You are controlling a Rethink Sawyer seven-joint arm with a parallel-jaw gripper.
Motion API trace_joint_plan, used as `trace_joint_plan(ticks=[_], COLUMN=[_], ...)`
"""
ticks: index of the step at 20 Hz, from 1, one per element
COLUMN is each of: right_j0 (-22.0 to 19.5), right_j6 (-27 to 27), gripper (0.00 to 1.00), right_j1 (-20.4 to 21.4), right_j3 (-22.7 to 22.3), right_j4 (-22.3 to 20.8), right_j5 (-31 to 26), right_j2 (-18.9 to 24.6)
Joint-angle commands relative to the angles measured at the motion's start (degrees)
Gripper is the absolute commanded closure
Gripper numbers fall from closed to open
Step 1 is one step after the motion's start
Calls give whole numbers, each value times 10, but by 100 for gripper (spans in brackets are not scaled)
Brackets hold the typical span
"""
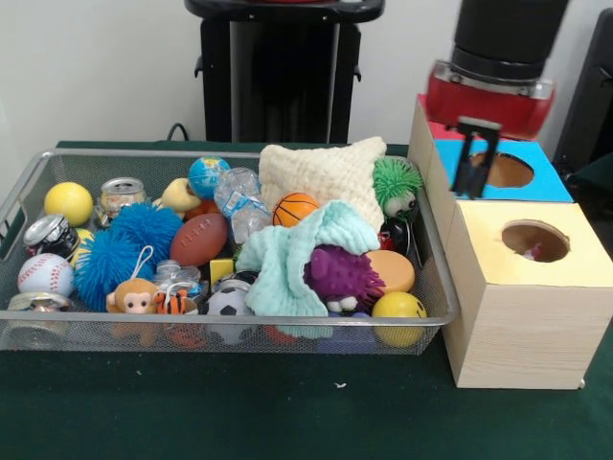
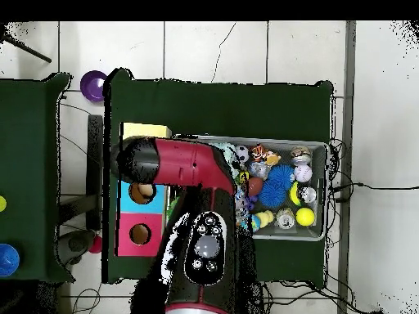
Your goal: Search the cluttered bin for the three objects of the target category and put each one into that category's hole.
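Clutter is heaped in a wire mesh bin (image 1: 436, 287) at the centre of a green-covered table (image 1: 287, 412). A cream knitted cloth (image 1: 321, 177) is piled at the bin's 1 o'clock, and a mint cloth (image 1: 287, 264) is draped at its centre over a purple spiky toy (image 1: 340, 276). Two blue spiky balls (image 1: 120, 244) are seen at 9 o'clock, with a brown football (image 1: 199, 240), a baseball (image 1: 45, 274), a yellow ball (image 1: 68, 202) and crushed cans (image 1: 48, 233) around them; a toy monkey (image 1: 133, 297) and a small soccer ball (image 1: 229, 303) are lodged at 7 o'clock.

At the bin's 3 o'clock, a wooden sorting box (image 1: 508, 326) is shown with yellow, blue and red tops. Something pale is glimpsed inside the yellow hole (image 1: 534, 240), though it cannot be identified. The gripper (image 1: 475, 158) is held above the yellow top, its jaws apparently closed and empty.

Only from overhead are the white tiled floor (image 2: 245, 49), a second green table (image 2: 24, 163) and a purple bowl (image 2: 93, 84) revealed; the red arm (image 2: 184, 168) hides part of the box there.
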State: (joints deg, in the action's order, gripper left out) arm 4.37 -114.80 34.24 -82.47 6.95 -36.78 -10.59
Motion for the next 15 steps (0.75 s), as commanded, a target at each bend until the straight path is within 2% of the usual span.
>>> trace_joint_plan(ticks=[1,4,7,9,15], right_j0=[-49,-64,-72,-77,-99], right_j6=[50,51,75,49,29], gripper=[100,100,100,100,100], right_j1=[16,16,14,11,15], right_j3=[-121,-136,-128,-133,-146], right_j4=[-98,-134,-182,-189,-222], right_j5=[105,145,152,169,202], right_j2=[36,49,56,57,78])
